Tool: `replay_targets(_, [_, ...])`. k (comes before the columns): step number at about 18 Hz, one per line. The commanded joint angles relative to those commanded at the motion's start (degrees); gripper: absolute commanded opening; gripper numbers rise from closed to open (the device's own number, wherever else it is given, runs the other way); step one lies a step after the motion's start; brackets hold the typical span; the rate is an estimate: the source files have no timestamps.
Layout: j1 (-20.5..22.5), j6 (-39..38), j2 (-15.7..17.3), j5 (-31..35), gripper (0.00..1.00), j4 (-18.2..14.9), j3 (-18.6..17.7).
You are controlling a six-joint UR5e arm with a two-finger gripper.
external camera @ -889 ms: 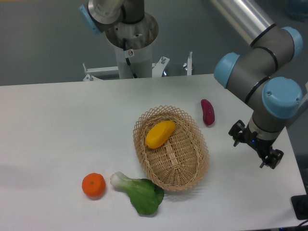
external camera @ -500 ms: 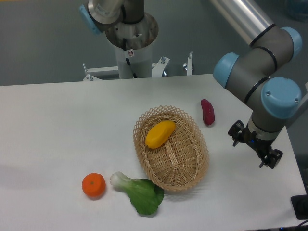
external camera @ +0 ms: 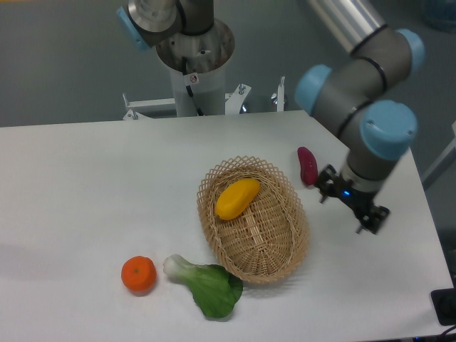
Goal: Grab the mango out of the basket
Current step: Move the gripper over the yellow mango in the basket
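Nearest the camera: a leafy green bok choy w/ white stem (external camera: pixel 206 283) on the white tabletop (external camera: pixel 85 185), and just left of it a round orange fruit (external camera: pixel 138 274). Behind them sits the oval light-tan woven wicker basket (external camera: pixel 285 246), lacy looped rim. The smooth yellow-orange oblong mango (external camera: pixel 237 198) lies inside it, in the far-left part, tilted diagonally. Right of the basket the black two-finger claw (external camera: pixel 352 201) hangs above the tabletop, apart from the basket, holding nothing; its fingers are spread wide open. Farther back, a dark purple-red oblong vegetable (external camera: pixel 307 165) lies just beyond the basket's right rim. Grey arm w/ blue joint caps (external camera: pixel 370 100) rises behind.
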Motion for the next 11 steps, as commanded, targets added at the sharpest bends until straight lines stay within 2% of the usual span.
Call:
replay_targets(3, [-2.19,-2.01,2.37,0.08,1.0,2.37,-6.5])
replay_targets(6, [-3.43,-3.08,3.43,0.17,1.0,9.39,-12.31])
replay_targets(7, [-4.04,-3.25,4.05,0.08,1.0,10.45,-13.63])
replay_targets(11, [-4.4,-3.16,5.63,0.43,1.0,10.99,-18.21])
